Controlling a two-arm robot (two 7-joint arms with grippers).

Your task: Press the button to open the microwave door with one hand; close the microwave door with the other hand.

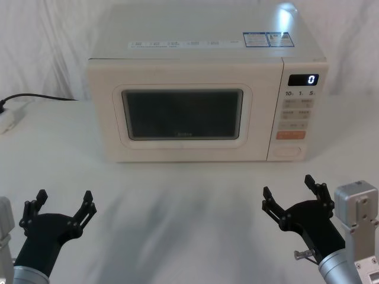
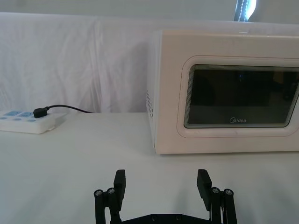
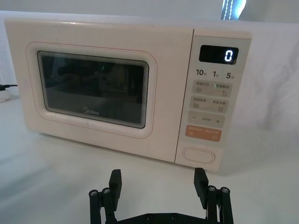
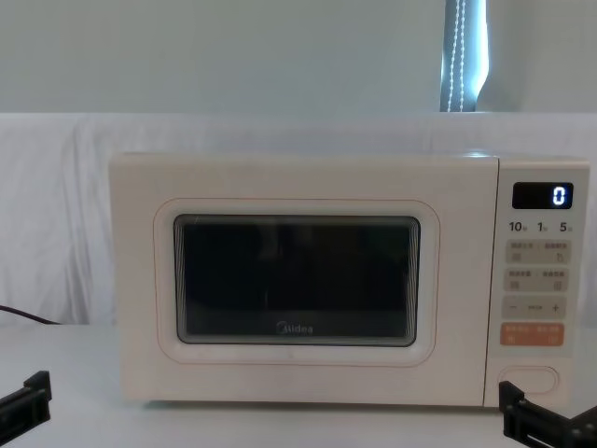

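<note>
Below the orange key, button lying crosswise, door shut, both grippers' fingers apart.

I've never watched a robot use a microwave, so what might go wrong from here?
The wide cream pill-shaped button sits just under the orange rectangular key, so the open right hand might press the wrong one. The cream glass-windowed door, still shut, would probably swing toward the open left hand waiting in front.

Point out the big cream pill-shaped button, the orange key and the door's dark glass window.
large cream pill-shaped button [image 3: 198, 155], right wrist view, its centre
orange rectangular key [image 3: 202, 133], right wrist view, its middle
dark rounded glass window of the cream microwave door [image 1: 182, 114], head view, centre of the glass
</note>
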